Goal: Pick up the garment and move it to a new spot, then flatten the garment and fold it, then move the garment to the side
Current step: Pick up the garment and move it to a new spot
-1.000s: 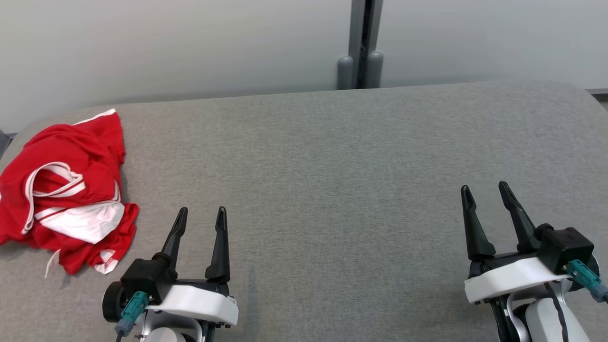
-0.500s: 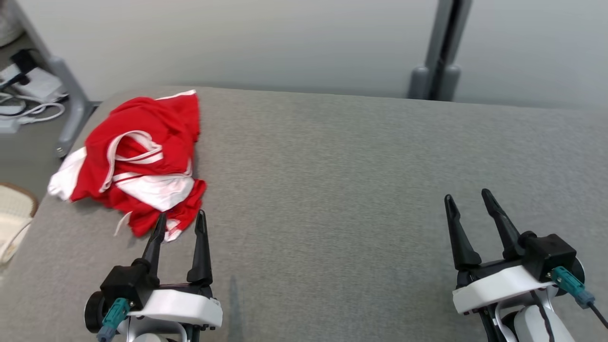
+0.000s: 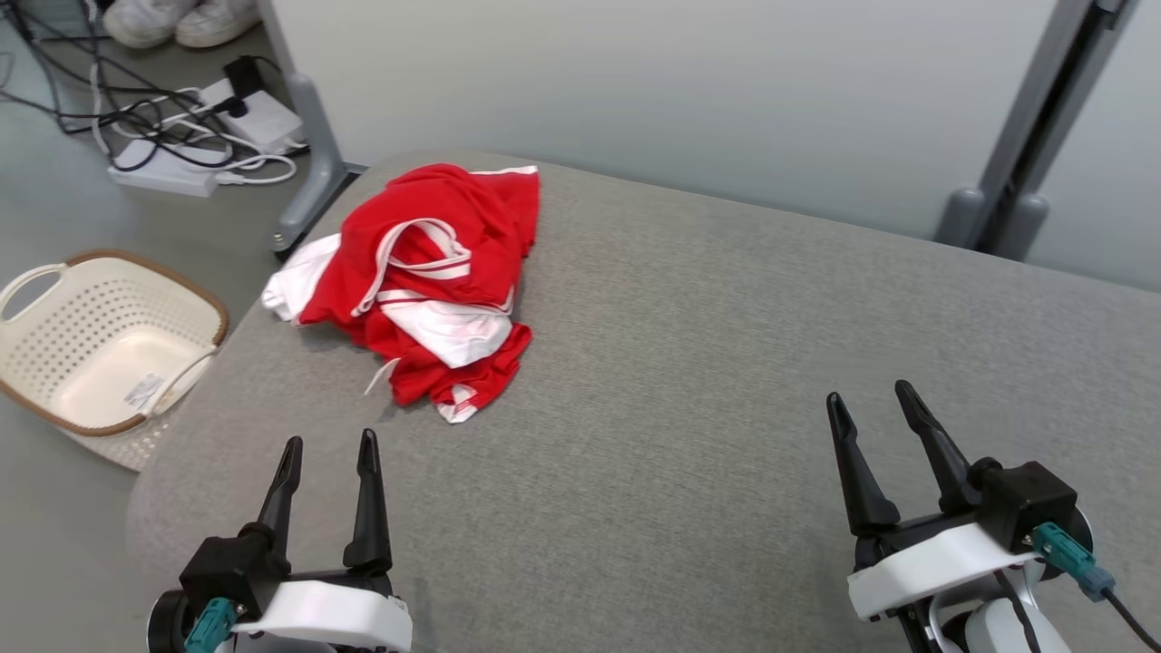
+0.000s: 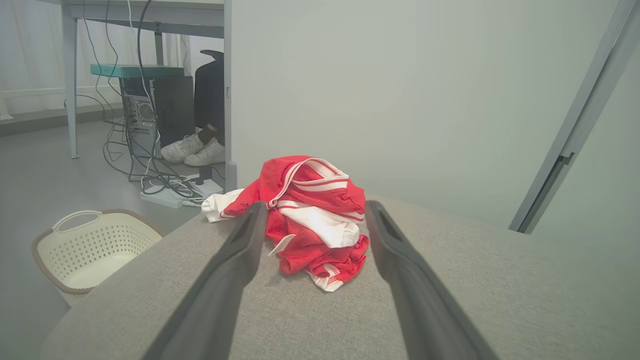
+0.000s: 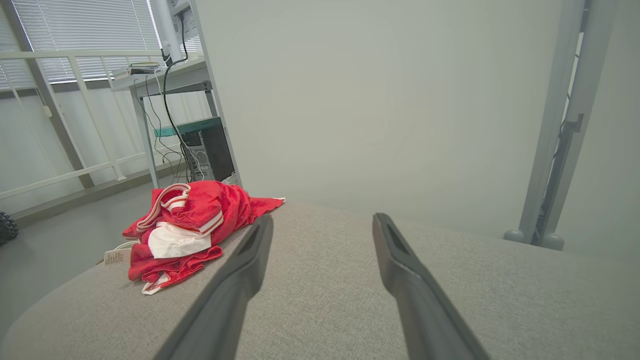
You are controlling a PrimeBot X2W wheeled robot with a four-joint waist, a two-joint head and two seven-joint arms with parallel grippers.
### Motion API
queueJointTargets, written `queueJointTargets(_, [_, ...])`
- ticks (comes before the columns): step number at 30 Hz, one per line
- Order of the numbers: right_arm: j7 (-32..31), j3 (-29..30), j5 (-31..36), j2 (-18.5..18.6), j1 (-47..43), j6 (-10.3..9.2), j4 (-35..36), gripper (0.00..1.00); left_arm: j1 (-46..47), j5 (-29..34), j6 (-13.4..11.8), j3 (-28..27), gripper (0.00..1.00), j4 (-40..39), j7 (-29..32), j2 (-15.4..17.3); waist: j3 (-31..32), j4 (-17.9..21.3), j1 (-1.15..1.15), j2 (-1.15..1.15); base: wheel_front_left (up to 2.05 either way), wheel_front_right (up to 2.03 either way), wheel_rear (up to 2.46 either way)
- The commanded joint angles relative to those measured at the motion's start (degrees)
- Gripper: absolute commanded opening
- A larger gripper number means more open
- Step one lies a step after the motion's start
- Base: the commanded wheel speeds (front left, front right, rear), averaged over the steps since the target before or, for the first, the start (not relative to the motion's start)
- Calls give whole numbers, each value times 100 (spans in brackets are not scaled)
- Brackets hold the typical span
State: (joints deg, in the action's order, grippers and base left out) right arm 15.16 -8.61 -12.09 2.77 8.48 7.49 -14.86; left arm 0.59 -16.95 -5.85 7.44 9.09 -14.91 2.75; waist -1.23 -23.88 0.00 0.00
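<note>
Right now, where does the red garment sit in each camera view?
Head view: garment upper left of centre.
Left wrist view: garment at centre, straight ahead.
Right wrist view: garment left of centre, mid-height.
Shared landmark: grey post, on the right in all three views.

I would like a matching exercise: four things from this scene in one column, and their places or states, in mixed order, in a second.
1. crumpled red and white garment
2. cream perforated plastic basket
3. left gripper
4. pair of white shoes

A. on the floor, left of the grey padded table
B. open, empty
C. on the table
D. at the head view's top left corner

Pairs: 1-C, 2-A, 3-B, 4-D
</note>
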Motion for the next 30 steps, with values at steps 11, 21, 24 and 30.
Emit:
queueJointTargets(11, [18,-138,-98,32,-30,0,-33,100,-145,20,20,-153,100,-86,-19,23,43,-445,0,0,0,0,0])
queueJointTargets(21, [17,-180,-130,31,-30,0,-90,100,-160,-28,3,-190,100,-79,-19,24,57,-439,0,0,0,0,0])
queueJointTargets(24, [17,-172,-137,31,-32,0,-107,100,-144,-30,7,-171,100,-69,-19,24,64,-432,0,0,0,0,0])
queueJointTargets(30, [17,-144,-115,32,-40,0,-59,100,-84,-22,26,-162,100,-63,-19,24,34,-428,0,0,0,0,0])
